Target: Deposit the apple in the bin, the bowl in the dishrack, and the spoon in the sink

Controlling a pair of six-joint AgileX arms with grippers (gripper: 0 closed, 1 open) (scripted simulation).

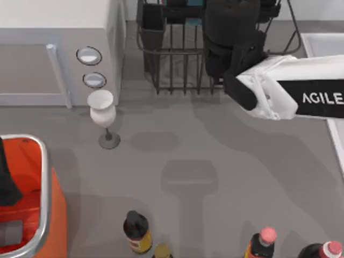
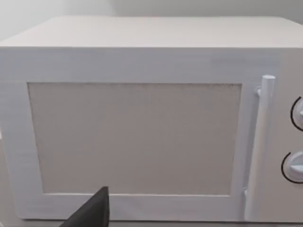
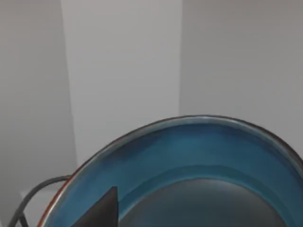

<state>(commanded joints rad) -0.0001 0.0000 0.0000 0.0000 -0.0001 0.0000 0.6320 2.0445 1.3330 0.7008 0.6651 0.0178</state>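
Top view shows the right arm [image 1: 301,94] reaching from the right over the dishrack [image 1: 177,59] at the far side of the bench [image 1: 215,156]. Its gripper is hidden below the dark wrist, so I cannot tell its state. Right wrist view shows one bowl [image 3: 199,156], teal-blue, close under the camera, its open side facing the camera; a dark rack wire curves beside its rim. The left arm [image 1: 6,177] is parked over the orange bin [image 1: 45,215] at the near left; I cannot tell the state of its gripper either. Also on the bench: one white microwave [image 1: 59,48], one white goblet [image 1: 103,113], upright, and four bottles along the near edge. The sink [image 1: 322,43] is at the far right.
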